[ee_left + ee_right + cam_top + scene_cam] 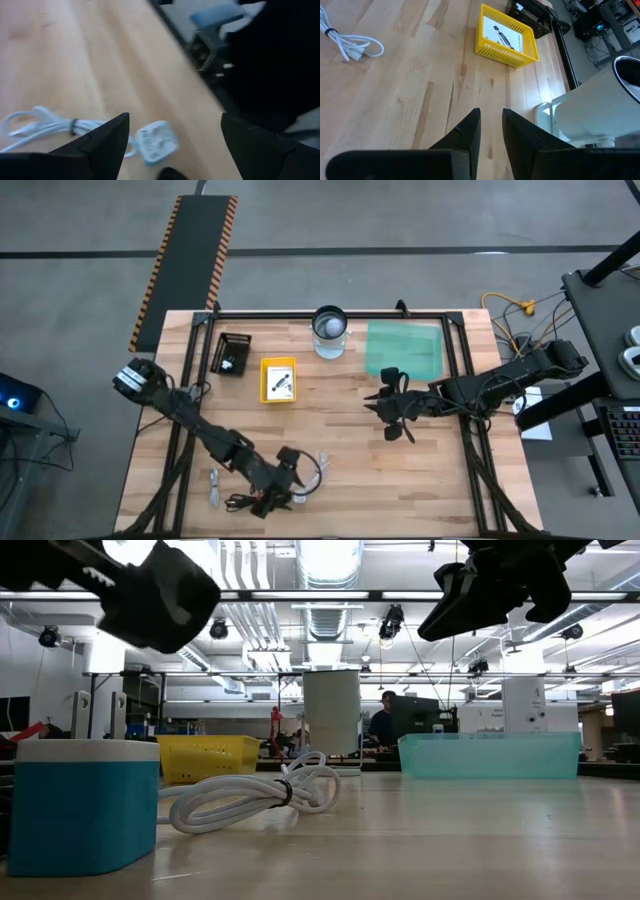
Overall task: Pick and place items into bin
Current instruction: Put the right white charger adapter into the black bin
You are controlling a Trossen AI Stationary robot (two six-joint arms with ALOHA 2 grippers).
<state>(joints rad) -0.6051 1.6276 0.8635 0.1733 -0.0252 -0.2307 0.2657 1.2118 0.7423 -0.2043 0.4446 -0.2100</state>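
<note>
My left gripper point(287, 483) hovers open over the near part of the table; in its wrist view point(175, 125) the fingers stand apart above a white cable point(45, 127) and a small white and blue block point(157, 142), touching neither. The coiled white cable point(318, 468) lies flat on the wood. Thin grey cables point(215, 485) and a black cable coil with a red tie point(245, 502) lie left of it. My right gripper point(392, 412) hangs shut and empty near the table's middle, just in front of the green bin point(403, 348). A white card lies in the yellow basket point(507, 40).
A black tray point(232, 352) and a white cylinder point(330, 330) stand along the far edge, beside the yellow basket point(278, 378). A dark metal frame point(468, 410) borders the table. Bare wood lies between the two grippers. In the low view a person sits far behind the table.
</note>
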